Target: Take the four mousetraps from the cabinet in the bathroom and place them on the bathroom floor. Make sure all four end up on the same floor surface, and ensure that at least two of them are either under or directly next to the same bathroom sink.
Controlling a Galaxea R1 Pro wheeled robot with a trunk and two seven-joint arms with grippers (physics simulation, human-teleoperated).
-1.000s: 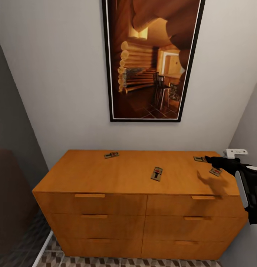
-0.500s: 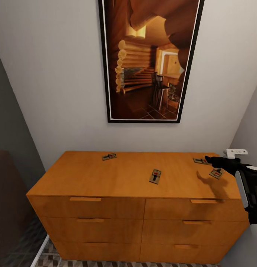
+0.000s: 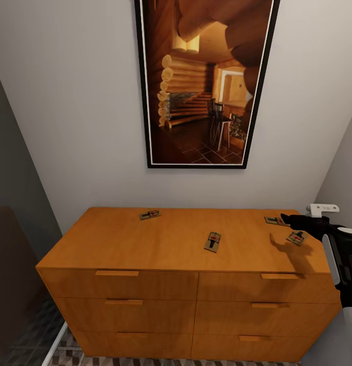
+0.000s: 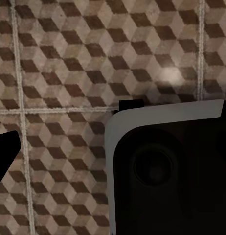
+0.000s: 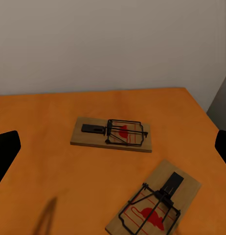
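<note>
Count: four small flat tan wooden mousetraps with dark wire and red marks on the chest top: upper left (image 3: 150, 214), centre (image 3: 213, 241), two at far right (image 3: 275, 220) (image 3: 296, 237). One wide orange-brown wooden chest of drawers (image 3: 145, 244), six bar handles. One black-framed log-cabin picture (image 3: 206, 81), top centre.

Head and right-wrist views: cabinet (image 3: 165, 241) top.

In the head view the right gripper (image 3: 288, 219) partly covers the mousetrap at the back (image 3: 274, 220), and its fingers blur into one dark shape. In the right wrist view the nearer mousetrap (image 5: 154, 208) is cut by the picture's edge between the fingers (image 5: 5, 149).
</note>
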